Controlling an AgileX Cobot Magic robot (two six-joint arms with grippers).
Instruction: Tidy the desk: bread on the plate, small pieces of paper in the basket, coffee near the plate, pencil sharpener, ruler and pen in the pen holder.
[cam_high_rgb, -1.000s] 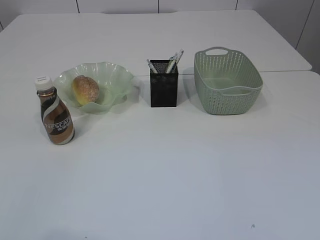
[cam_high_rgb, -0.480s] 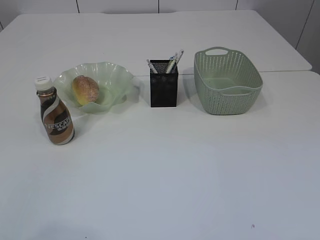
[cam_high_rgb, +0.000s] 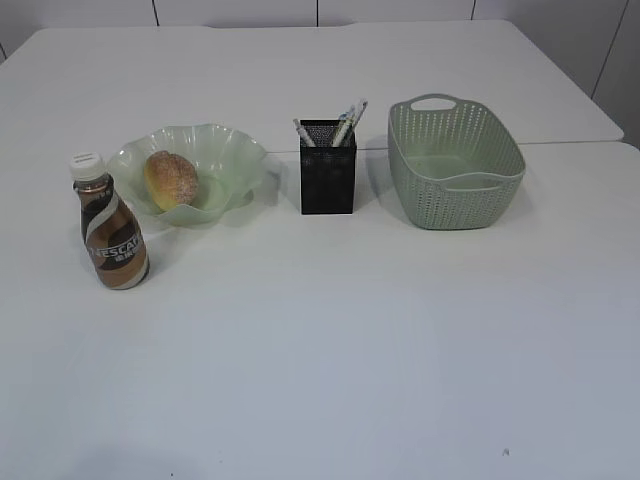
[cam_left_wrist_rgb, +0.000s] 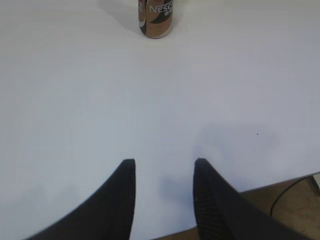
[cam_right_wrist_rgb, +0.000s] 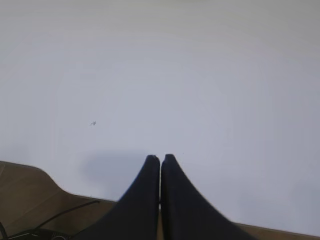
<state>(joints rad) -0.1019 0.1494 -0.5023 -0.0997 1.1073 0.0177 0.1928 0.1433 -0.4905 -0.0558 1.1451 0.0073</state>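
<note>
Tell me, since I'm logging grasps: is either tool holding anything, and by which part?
Nothing is held. The left tool is open over bare table; the right tool is shut on nothing.

The left gripper (cam_left_wrist_rgb: 164, 162) is showing two matte black fingers, broad at the base and curving up to narrow, rounded tips; the finger (cam_left_wrist_rgb: 212, 200) at 5 o'clock is carrying a faintly ribbed texture along its inner edge. The right gripper (cam_right_wrist_rgb: 160, 159) is showing the same smooth black, tapering fingers, without visible screws, markings or labels.
</note>
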